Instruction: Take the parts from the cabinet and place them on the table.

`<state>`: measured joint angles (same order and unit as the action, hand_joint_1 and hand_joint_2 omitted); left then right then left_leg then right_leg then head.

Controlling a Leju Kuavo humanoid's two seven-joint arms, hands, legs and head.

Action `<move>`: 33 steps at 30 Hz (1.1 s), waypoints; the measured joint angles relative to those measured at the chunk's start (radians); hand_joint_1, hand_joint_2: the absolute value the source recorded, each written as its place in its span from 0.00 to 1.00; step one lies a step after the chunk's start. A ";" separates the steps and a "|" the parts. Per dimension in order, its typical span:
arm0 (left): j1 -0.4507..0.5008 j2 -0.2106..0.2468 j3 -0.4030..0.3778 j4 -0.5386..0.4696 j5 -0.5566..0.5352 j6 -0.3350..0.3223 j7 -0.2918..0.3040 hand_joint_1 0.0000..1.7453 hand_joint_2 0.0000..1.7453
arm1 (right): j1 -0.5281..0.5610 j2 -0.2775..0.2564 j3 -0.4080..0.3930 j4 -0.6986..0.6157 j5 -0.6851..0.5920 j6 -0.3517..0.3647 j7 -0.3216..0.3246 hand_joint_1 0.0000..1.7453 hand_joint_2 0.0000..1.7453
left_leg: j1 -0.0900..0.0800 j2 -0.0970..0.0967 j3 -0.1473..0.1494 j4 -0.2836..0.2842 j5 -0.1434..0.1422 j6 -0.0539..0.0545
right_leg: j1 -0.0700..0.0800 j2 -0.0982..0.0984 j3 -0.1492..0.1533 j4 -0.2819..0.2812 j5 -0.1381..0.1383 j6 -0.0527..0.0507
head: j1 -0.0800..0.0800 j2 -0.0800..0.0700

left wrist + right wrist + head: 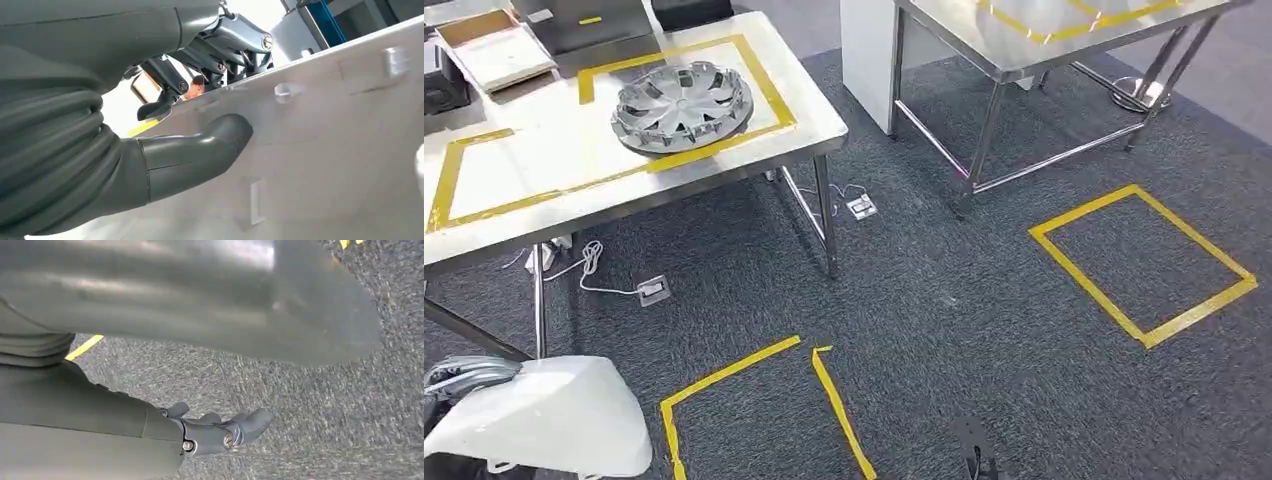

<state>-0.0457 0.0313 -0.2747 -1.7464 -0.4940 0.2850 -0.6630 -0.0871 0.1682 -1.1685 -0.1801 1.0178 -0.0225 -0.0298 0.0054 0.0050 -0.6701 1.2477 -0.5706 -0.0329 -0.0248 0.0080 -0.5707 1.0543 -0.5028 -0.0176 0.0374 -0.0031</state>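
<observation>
Held close against the left hand [165, 120], a white moulded panel [325, 150] fills the near field of the left wrist view: the thick grey thumb [200, 150] presses flat on the panel's inner face, while the darker fingers [220, 50] curl over its upper edge from the far side, so the part is clamped between them. From the head camera the same white panel [554, 415] shows low at the robot's left. Beyond the fingers stands a steel table [524, 190] marked with yellow tape, and on it a silver wheel cover [682, 106] lies flat inside one taped rectangle. A second steel table [984, 50] stands well apart. Right hand [215, 430] hangs over grey carpet [310, 405], fingers loosely curled together, with nothing between them. Yellow tape outlines [1144, 262] mark the floor.
</observation>
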 joint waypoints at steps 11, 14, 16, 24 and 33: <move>-0.044 -0.017 0.001 0.014 -0.005 -0.017 0.004 1.00 1.00 | -0.007 0.000 0.000 0.000 0.007 0.008 -0.006 0.00 0.00 | -0.009 -0.003 0.104 -0.211 0.084 0.062 | 0.001 -0.004 -0.062 0.168 -0.084 0.057 | 0.009 0.000; -0.045 -0.022 0.000 0.024 -0.007 -0.034 0.010 1.00 1.00 | -0.002 -0.001 0.000 0.000 0.000 0.008 -0.003 0.00 0.00 | -0.017 -0.017 0.113 -0.210 0.072 0.068 | 0.007 -0.004 -0.151 0.265 -0.095 0.054 | 0.009 0.000; -0.056 -0.029 0.001 0.031 -0.010 -0.040 0.013 1.00 1.00 | 0.002 -0.002 0.000 0.000 -0.001 0.008 -0.008 0.00 0.00 | -0.020 -0.033 0.128 -0.210 0.062 0.067 | 0.013 0.000 -0.120 0.148 0.001 0.041 | 0.010 0.000; -0.096 -0.039 -0.003 0.066 -0.012 -0.047 0.013 1.00 1.00 | 0.000 -0.007 -0.005 0.000 -0.014 0.008 -0.040 0.00 0.00 | -0.023 -0.042 0.147 -0.172 0.041 0.027 | 0.012 0.018 -0.009 -0.030 0.043 -0.003 | 0.006 0.000; -0.112 -0.037 -0.003 0.082 -0.012 -0.043 0.016 1.00 1.00 | 0.002 -0.008 -0.008 0.000 -0.012 0.002 -0.038 0.00 0.00 | 0.016 -0.011 0.044 -0.192 0.157 -0.013 | -0.009 0.011 0.044 -0.031 -0.008 0.018 | -0.005 0.000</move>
<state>-0.1575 -0.0061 -0.2777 -1.6640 -0.5058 0.2419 -0.6470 -0.0851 0.1598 -1.1765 -0.1804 1.0056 -0.0210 -0.0675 0.0219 -0.0065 -0.6263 1.0561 -0.4134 -0.0458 -0.0342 0.0187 -0.5268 1.0234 -0.5108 0.0003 0.0320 -0.0031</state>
